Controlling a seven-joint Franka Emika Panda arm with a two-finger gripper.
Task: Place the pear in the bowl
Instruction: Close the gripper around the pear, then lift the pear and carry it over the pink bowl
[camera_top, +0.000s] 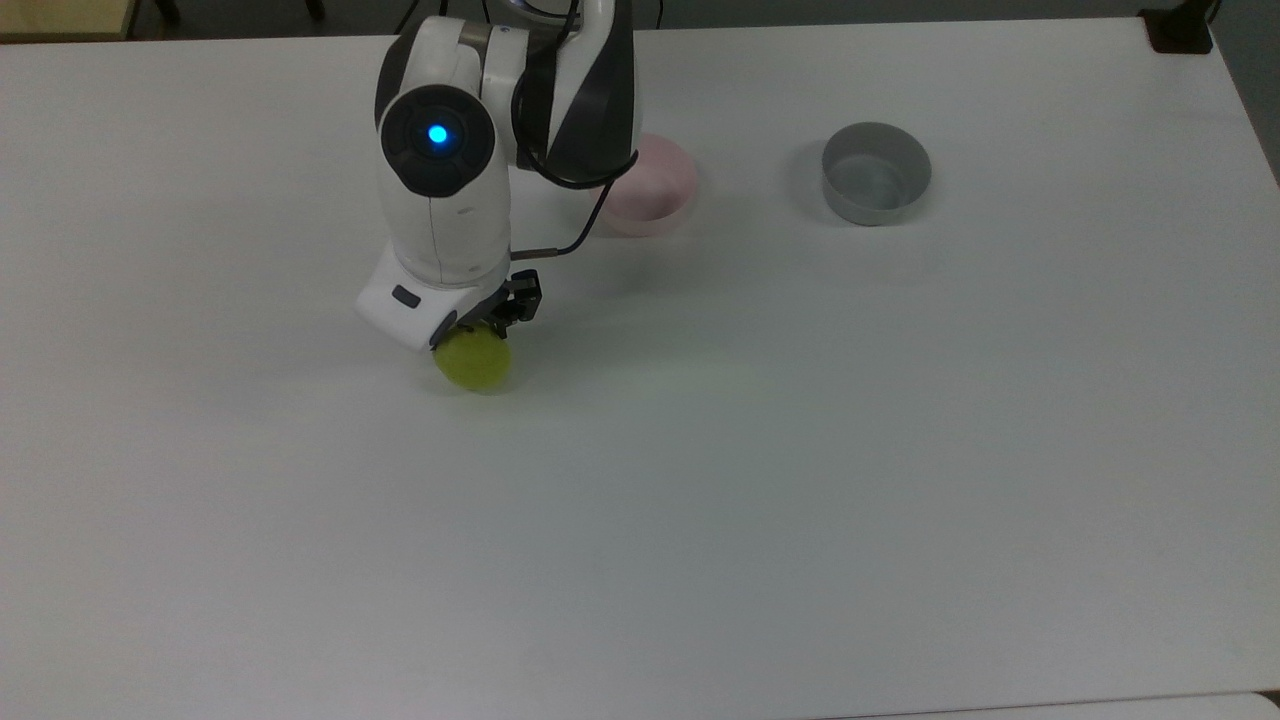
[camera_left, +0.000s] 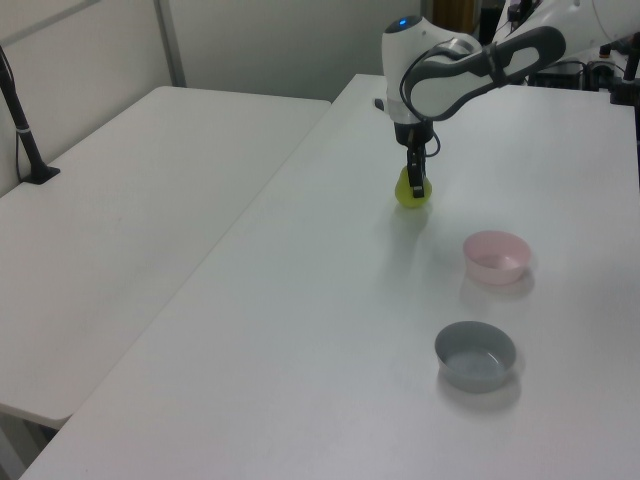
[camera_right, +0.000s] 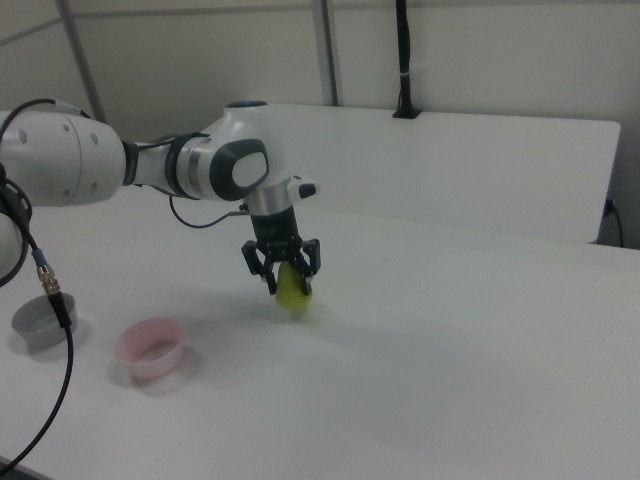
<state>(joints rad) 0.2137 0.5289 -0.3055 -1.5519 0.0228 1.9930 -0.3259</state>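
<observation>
between the fingers: pear held upright, pink bowl off to one side

between the fingers (camera_right: 282, 281) sits the pear (camera_right: 292, 289), and they look clamped on its narrow upper part, one on each flank, with the fat yellow-green bottom hanging below. its long axis runs up and down, in line with the wrist above it. in the left view the pear (camera_left: 412, 190) seems just clear of the table (camera_left: 300, 330), with a faint shadow under it, though whether it has fully left the surface is hard to tell. in the top view the pear (camera_top: 472, 361) pokes out from under the white wrist, toward the table's near edge in the top view.

outward from there, the bowl (camera_top: 655, 187) lies up and to the top view's right of the pear, closer to the table's far edge, partly hidden behind the arm's dark link. in the right view the bowl (camera_right: 151, 348) is to the right view's left and nearer the camera; in the left view the bowl (camera_left: 496, 256) is down and to the left view's right. the two are apart, with bare table between them.

farther along the same far edge stands the grey bowl (camera_top: 876, 185), well apart from the pink one, so it should not confuse the carry.

judging from this, the coming move is a lift and a sideways carry toward the pink rim, then a release from above with the pear kept upright.
</observation>
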